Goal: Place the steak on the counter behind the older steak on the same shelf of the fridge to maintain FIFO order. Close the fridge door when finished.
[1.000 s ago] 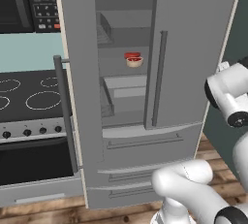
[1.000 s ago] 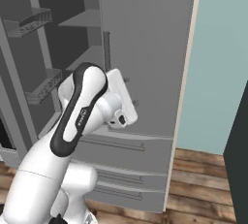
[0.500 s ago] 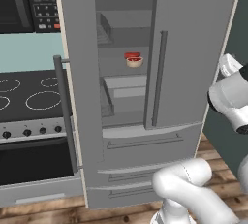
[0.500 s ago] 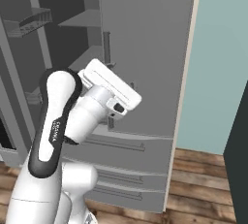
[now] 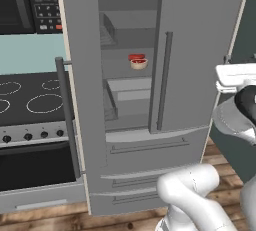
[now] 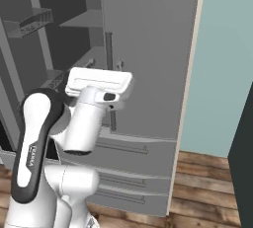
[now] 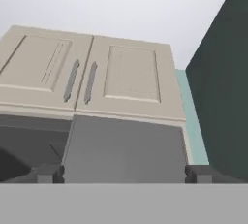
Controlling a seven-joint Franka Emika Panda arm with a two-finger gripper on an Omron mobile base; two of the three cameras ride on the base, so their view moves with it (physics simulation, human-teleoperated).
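The fridge (image 5: 200,50) stands with its left door (image 5: 82,85) swung open and its right door shut. Inside, the older steak (image 5: 137,62) lies in its tan bowl on a flat grey shelf (image 5: 120,71). My gripper (image 6: 105,65) is raised in front of the shut right door, fingers pointing up, well away from the bowl. In the hand view the gripper (image 7: 123,173) is open, its tips wide apart with nothing between them, facing the fridge's top. The steak is on the shelf behind the older steak, and the counter is out of view.
A black stovetop (image 5: 30,95) and oven sit left of the open door, with a microwave (image 5: 30,0) above. Beige wall cabinets (image 7: 97,72) hang over the fridge. A dark wall (image 7: 223,72) rises on the right. Below the fridge is wooden floor (image 6: 212,192).
The arm has stayed in front of the fridge's right door and the hand has turned upward, from facing the door to pointing at its top. The jaws have stayed open.
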